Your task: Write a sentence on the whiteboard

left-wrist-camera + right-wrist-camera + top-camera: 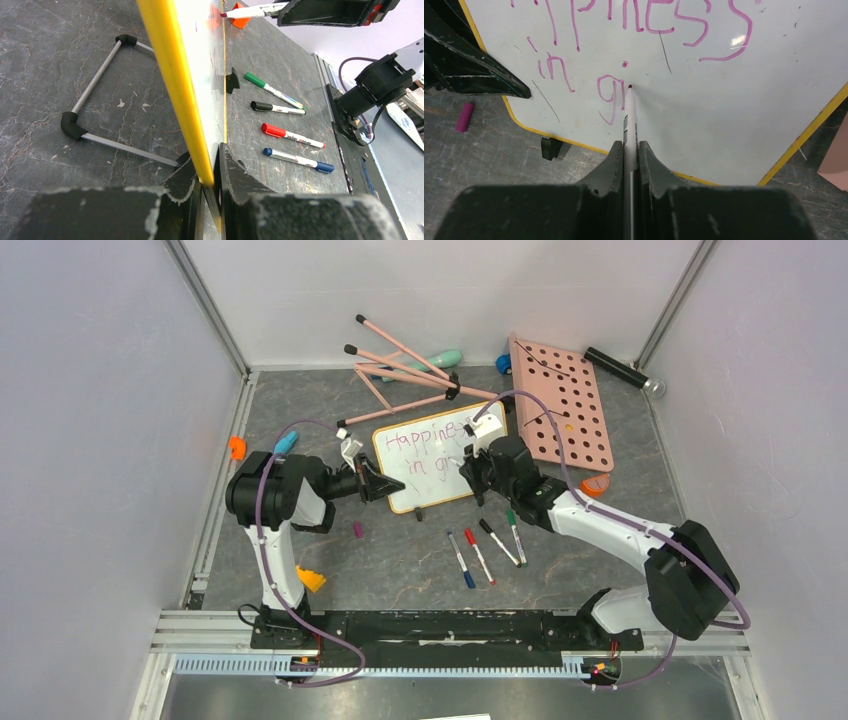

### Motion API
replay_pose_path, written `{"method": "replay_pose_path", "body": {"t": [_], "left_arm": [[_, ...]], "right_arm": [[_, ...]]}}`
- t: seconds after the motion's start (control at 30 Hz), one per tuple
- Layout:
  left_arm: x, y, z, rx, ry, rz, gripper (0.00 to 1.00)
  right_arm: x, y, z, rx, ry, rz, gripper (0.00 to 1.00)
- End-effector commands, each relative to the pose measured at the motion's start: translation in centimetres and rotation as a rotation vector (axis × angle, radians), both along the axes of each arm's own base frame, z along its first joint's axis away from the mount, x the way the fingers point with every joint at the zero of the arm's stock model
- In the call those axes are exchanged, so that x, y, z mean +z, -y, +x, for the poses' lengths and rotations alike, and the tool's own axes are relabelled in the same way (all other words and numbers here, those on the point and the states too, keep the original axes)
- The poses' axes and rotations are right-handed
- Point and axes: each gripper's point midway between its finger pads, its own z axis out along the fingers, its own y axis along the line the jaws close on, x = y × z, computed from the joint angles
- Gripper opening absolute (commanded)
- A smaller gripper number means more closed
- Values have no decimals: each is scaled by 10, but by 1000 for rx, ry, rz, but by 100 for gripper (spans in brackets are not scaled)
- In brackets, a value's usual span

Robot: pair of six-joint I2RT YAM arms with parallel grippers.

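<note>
The whiteboard (440, 475) stands tilted on the grey table, its yellow-orange rim (175, 75) edge-on in the left wrist view. My left gripper (385, 485) (210, 170) is shut on the board's left edge. My right gripper (470, 465) (630, 150) is shut on a white marker (630, 117) whose pink tip touches the board face (724, 110) just right of the "gi". The sentence (425, 440) (719, 58) reads "Happiness" on the first line and "in gi" on the second.
Blue, red, black and green markers (485, 545) (292, 136) lie in front of the board, a pink cap (358, 530) (465, 117) to its left. A pink pegboard (562, 400), pink sticks (400, 370) and a black cylinder (620, 370) lie behind. The board's wire stand (95, 80) rests behind it.
</note>
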Motion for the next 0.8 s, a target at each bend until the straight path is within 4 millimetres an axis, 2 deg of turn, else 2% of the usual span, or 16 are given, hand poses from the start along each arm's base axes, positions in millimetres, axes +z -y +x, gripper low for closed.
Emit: {"method": "replay_pose_path", "body": {"t": [0.0, 0.2, 0.53, 0.77], "left_arm": [[-13, -10, 20, 80, 171, 62, 3], [-13, -10, 19, 79, 169, 61, 3], [-13, -10, 20, 81, 169, 61, 3], [-13, -10, 19, 79, 170, 62, 3]], "right_arm": [[12, 3, 16, -41, 44, -6, 0], [-2, 9, 17, -62, 16, -23, 0], [-16, 22, 4, -72, -6, -42, 0], [-12, 24, 5, -79, 0, -43, 0]]}}
